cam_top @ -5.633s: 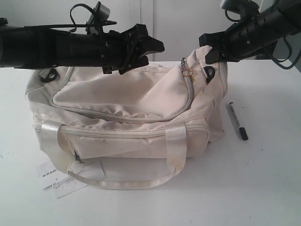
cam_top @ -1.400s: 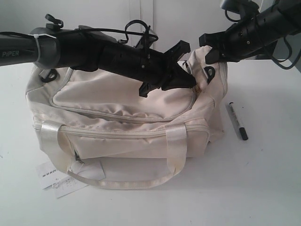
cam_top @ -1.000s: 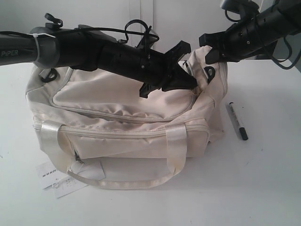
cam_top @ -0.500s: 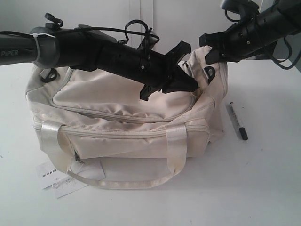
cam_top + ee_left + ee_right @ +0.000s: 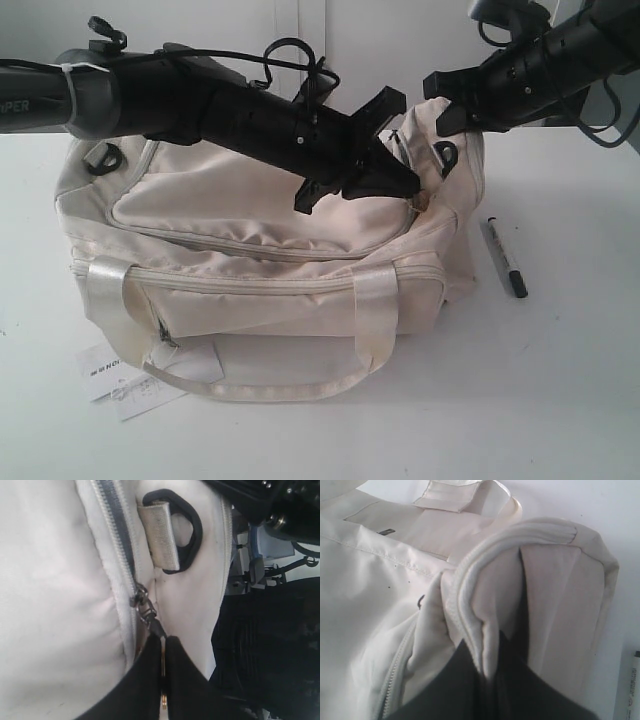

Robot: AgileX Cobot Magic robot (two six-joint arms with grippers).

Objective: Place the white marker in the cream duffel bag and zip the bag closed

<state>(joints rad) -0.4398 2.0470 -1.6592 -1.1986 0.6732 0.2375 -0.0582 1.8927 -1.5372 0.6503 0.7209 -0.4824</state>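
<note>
The large soft cream duffel bag [image 5: 250, 290] sat on the white table [image 5: 560, 400], the slim white black-capped marker [image 5: 503, 258] lying just right of it. Farther back, the left gripper [image 5: 161, 645] clamped its metal zipper pull [image 5: 149, 616]; the right gripper [image 5: 487, 650] pinched its right-end fabric

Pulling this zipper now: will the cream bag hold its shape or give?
Likely floppy: the cream duffel bag sags in wrinkles, and its end bunches where the right gripper pinches it. It probably drags along unless that end is held. The zipper pull in the left gripper looks small, so it may slip.
</note>
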